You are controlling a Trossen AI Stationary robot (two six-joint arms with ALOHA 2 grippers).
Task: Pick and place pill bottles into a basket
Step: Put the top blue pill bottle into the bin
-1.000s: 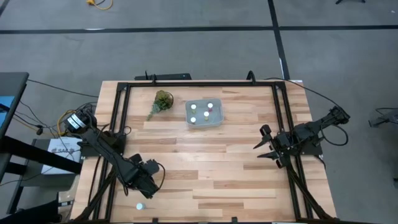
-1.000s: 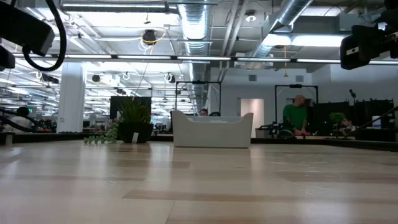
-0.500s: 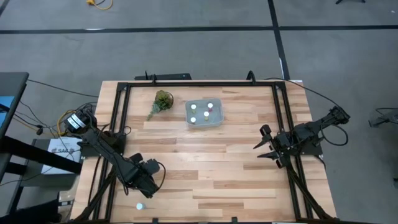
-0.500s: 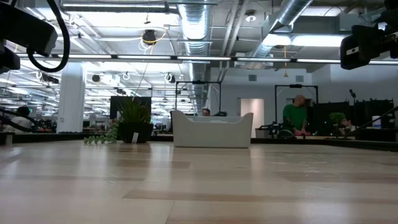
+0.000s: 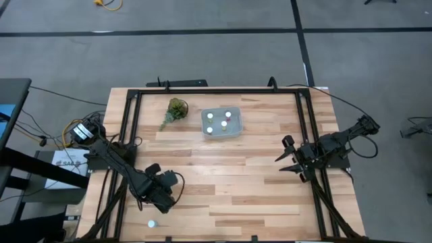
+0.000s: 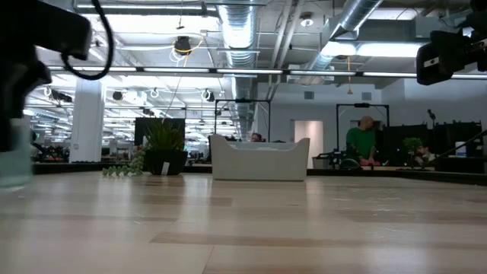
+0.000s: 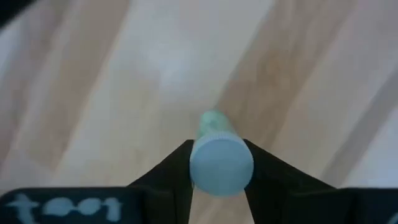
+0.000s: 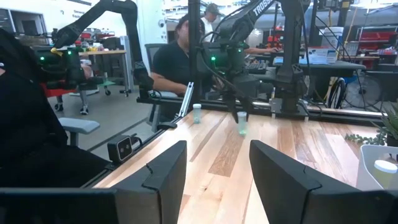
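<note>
you had two arms at the table. your left gripper (image 7: 217, 171) was near the front left corner, and the left wrist view showed its two dark fingers (image 7: 166, 177) pressed against the sides of one pill bottle (image 7: 219, 157), white cap toward the camera, with the wood of the table (image 5: 256, 175) behind it. a second bottle (image 5: 152, 223) stood loose on the table just in front of that gripper, close to the front edge. the basket (image 5: 235, 129) sat toward the back of the table, about midway between left and right, and you could count four white caps inside it, one of them (image 5: 229, 114) at its back right corner. that made six bottles counted in all: four in the basket, one gripped, one loose. a potted green plant stood just to the left of the basket, apart from it. your right gripper (image 5: 283, 156) waited over the right side of the table, its two fingers spread partway with nothing between them. in the low view one person in a green top (image 6: 362, 141) stood in the room beyond the table.
</note>
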